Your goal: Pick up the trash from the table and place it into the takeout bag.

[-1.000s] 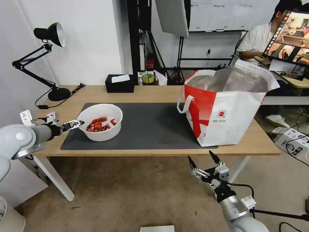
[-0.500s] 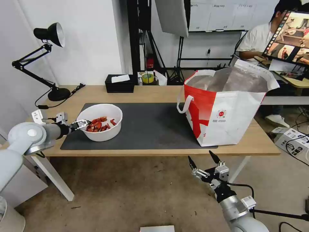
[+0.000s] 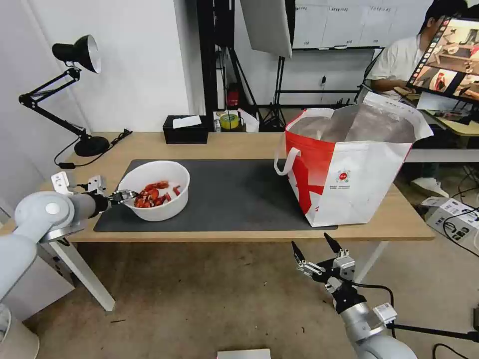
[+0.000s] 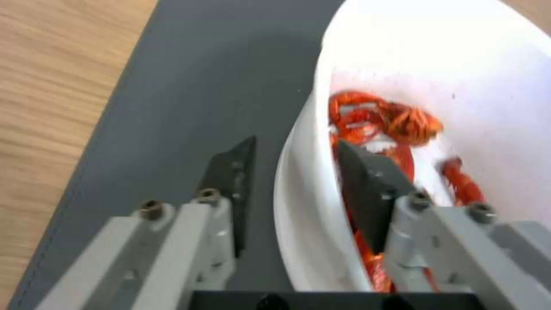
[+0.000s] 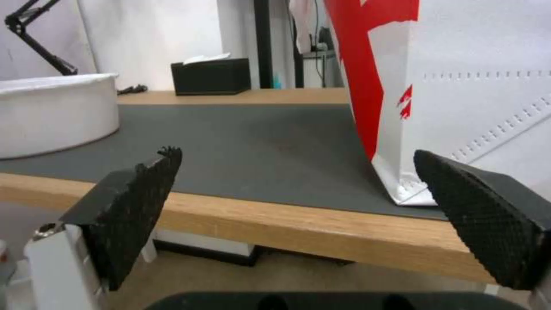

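The white plastic bowl of red crayfish shells (image 3: 155,189) sits on the left part of the large dark grey rectangular mat (image 3: 234,192) on the long light wood-topped desk (image 3: 239,145). The left tool (image 3: 126,196) straddles the bowl's near-left rim, one finger (image 4: 367,193) inside among the shells and the other outside, parted narrowly around the wall without clamping it. The large red-and-white takeout bag (image 3: 349,164) stands open at the desk's right end. The right tool (image 3: 314,249) hangs below the desk's near edge, spread wide and empty.
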